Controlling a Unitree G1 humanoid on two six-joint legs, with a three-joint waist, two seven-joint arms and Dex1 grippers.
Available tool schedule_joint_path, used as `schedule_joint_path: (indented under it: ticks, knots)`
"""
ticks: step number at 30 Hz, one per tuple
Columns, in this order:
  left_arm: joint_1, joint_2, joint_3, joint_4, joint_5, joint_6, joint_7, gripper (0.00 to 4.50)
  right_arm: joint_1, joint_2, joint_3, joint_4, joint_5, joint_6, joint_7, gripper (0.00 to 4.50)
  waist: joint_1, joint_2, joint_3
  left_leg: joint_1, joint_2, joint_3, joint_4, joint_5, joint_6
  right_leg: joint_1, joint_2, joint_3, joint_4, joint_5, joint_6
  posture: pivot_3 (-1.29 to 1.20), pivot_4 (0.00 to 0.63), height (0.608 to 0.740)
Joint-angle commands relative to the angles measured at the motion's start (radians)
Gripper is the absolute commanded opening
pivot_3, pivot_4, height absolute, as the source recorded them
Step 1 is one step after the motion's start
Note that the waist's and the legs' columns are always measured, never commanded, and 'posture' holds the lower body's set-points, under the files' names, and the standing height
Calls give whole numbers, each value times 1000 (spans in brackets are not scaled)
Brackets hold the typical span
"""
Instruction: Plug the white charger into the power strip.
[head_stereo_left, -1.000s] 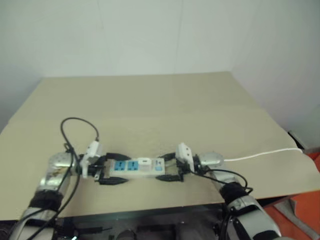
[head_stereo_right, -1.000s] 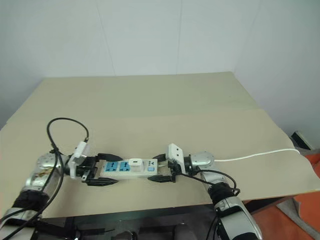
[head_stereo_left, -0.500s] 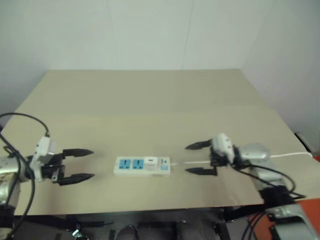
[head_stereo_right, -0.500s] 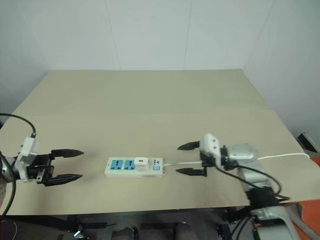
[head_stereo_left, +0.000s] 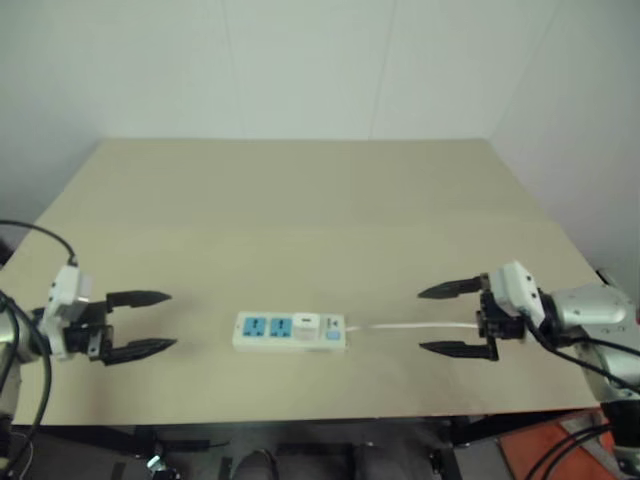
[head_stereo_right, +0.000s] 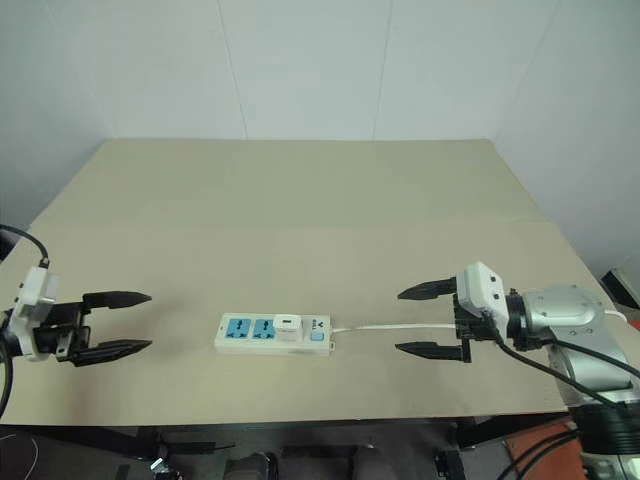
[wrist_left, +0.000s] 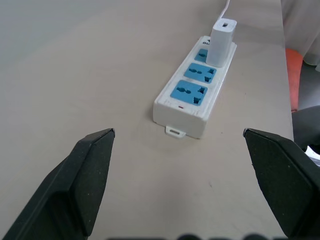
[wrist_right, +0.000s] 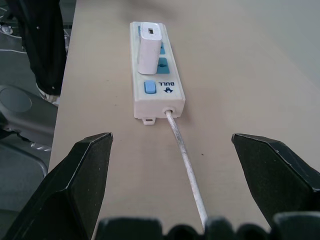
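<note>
A wide, matt beige tabletop (head_stereo_right: 300, 200) takes up most of the room here, pushed close to plain white walls (head_stereo_right: 300, 60) that meet in a corner beyond its far right corner. A faint seam crosses the tabletop from the left edge to the right edge, about midway back. Past the right edge, low down, a patch of orange floor (head_stereo_left: 540, 455) shows.

Close to the near edge, roughly midway along it, lies the long white plastic power strip with blue sockets (head_stereo_right: 275, 331), set parallel to that edge. The small white boxy charger cube (head_stereo_right: 287, 325) stands upright in the socket nearest the strip's cable end, beside a small blue switch (wrist_right: 150, 87); the two blue sockets toward the left edge are bare. A thin white cable (head_stereo_right: 390, 326) runs from the strip's end along the surface toward the right edge.

The left gripper with two black fingers (head_stereo_right: 115, 323) hangs over the near left corner, well apart from the strip, its fingers spread wide with nothing between them, pointing toward the strip's free end. The right gripper (head_stereo_right: 432, 321) faces the other end from the right, also well apart from the strip, fingers parted and holding nothing, with the cable running beneath the gap between them. Looped black wires (head_stereo_left: 30, 240) hang about the left arm.
</note>
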Motion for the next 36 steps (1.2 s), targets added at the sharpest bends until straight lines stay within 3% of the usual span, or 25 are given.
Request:
schedule_joint_path:
  ticks: [1,18,26,36]
  knots:
    - [-26,5,16,0,-16,11,3,4500,10,-14,-35,-45,22,18,-26,4468,0,0,0,0,0,0,0,0,0,0,0,0,0,0,0,0,150,740]
    - [-41,34,33,-22,-11,92,63,4500,55,37,-8,-98,-6,2,-155,4468,0,0,0,0,0,0,1,0,0,1,0,0,0,2,4,0,150,740]
    - [-165,83,-58,73,-1,152,-23,4500,55,41,-15,-159,16,28,-186,4468,2,0,0,0,0,0,2,0,0,1,1,0,1,3,4,0,150,740]
    - [-193,139,-142,145,-59,144,-33,4500,20,33,20,-245,25,101,-218,4468,-2,0,0,0,0,0,3,0,0,1,1,0,2,3,4,0,150,740]
